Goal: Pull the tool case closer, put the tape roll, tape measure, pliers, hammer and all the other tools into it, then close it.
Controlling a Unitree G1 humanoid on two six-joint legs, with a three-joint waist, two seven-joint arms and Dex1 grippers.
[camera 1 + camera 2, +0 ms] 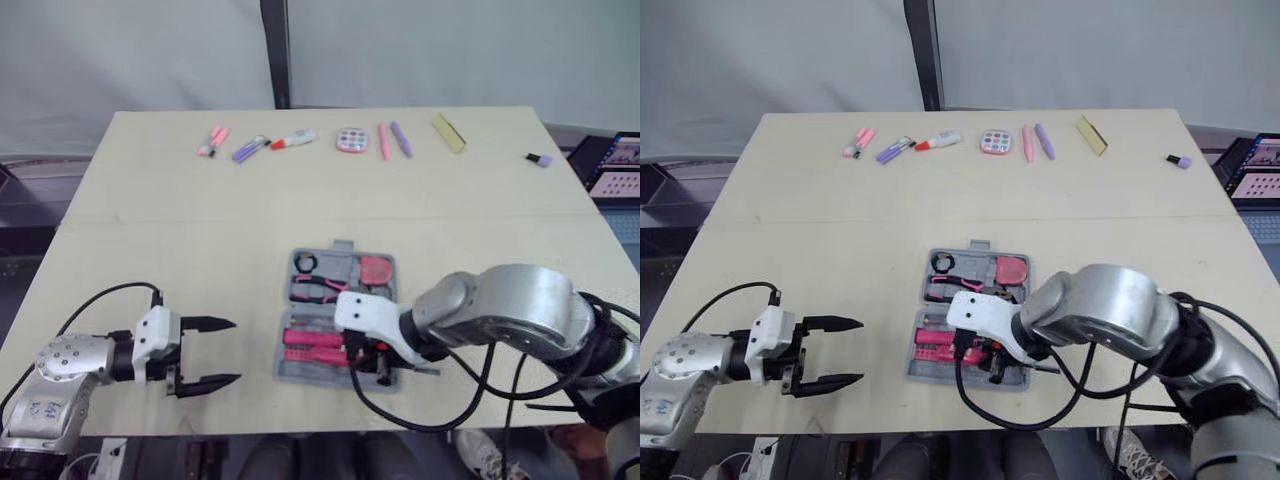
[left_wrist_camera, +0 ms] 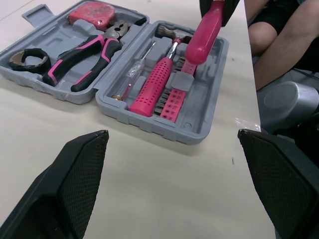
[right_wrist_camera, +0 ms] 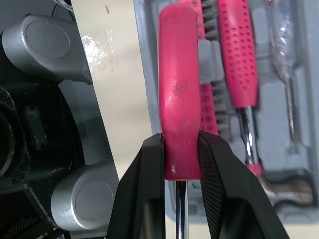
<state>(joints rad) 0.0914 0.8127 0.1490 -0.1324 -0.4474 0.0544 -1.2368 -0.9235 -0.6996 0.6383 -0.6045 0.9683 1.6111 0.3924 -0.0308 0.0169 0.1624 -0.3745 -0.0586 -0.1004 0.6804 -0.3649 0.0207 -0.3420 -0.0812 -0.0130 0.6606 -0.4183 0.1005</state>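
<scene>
The grey tool case (image 1: 342, 258) lies open near the table's front edge. Its far half holds a black tape roll (image 2: 27, 59), pink-handled pliers (image 2: 84, 55) and a red tape measure (image 2: 92, 12). The near half holds a hammer with a pink handle (image 2: 152, 84) and a rack of bits. My right gripper (image 3: 180, 141) is shut on a pink-handled screwdriver (image 2: 204, 32), held tilted just above the near half's right side. My left gripper (image 1: 237, 350) stands open above the table left of the case, with nothing between its fingers.
Markers, pens, a small round tin (image 1: 349, 140) and a yellow strip (image 1: 449, 132) lie in a row along the table's far edge. A small purple item (image 1: 539, 159) sits far right. A person's legs (image 2: 279, 30) are close by the table's front edge.
</scene>
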